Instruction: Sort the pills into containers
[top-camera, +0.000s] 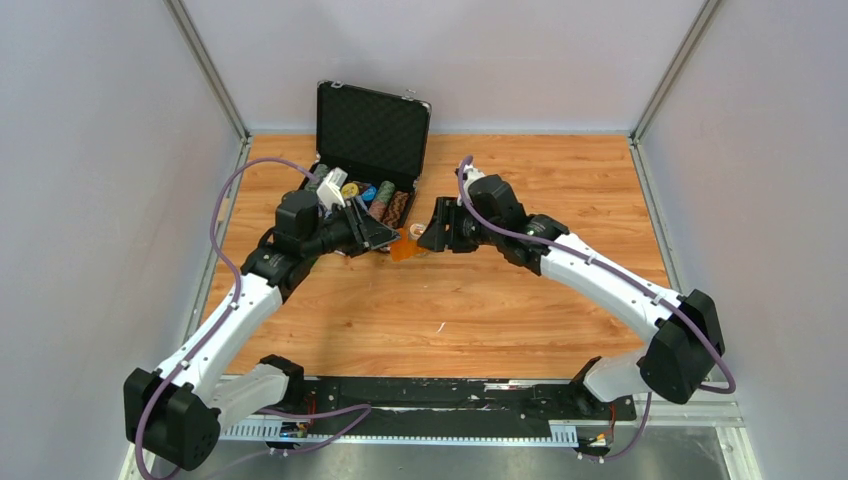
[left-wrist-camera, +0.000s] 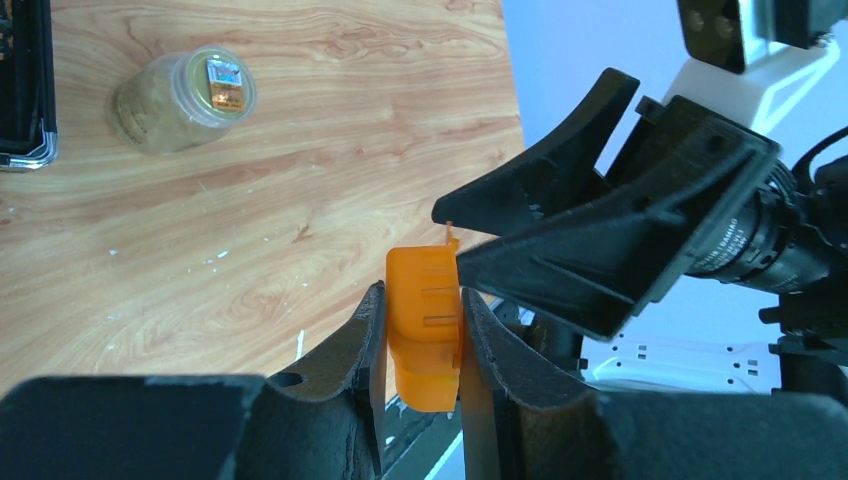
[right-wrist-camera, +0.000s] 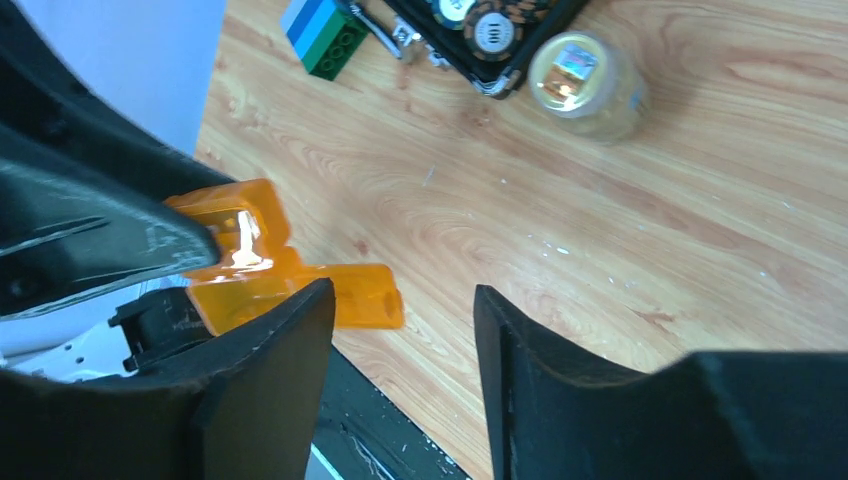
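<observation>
My left gripper (left-wrist-camera: 420, 300) is shut on the small translucent orange container (left-wrist-camera: 425, 320) and holds it above the table; in the top view the container (top-camera: 404, 246) hangs between the two grippers in front of the black case. In the right wrist view the orange container (right-wrist-camera: 290, 275) shows with a flap or lid standing open. My right gripper (right-wrist-camera: 405, 300) is open and empty, its left finger close beside the container; it faces the left gripper (top-camera: 385, 236) in the top view (top-camera: 432, 228). A clear round jar (left-wrist-camera: 180, 97) with small contents stands on the wood, also in the right wrist view (right-wrist-camera: 587, 85).
An open black foam-lined case (top-camera: 370, 150) with rows of chips stands at the back, just behind the grippers. A blue-green toy brick (right-wrist-camera: 325, 32) lies beside the case. Grey walls close in the wooden table (top-camera: 540, 300) on three sides.
</observation>
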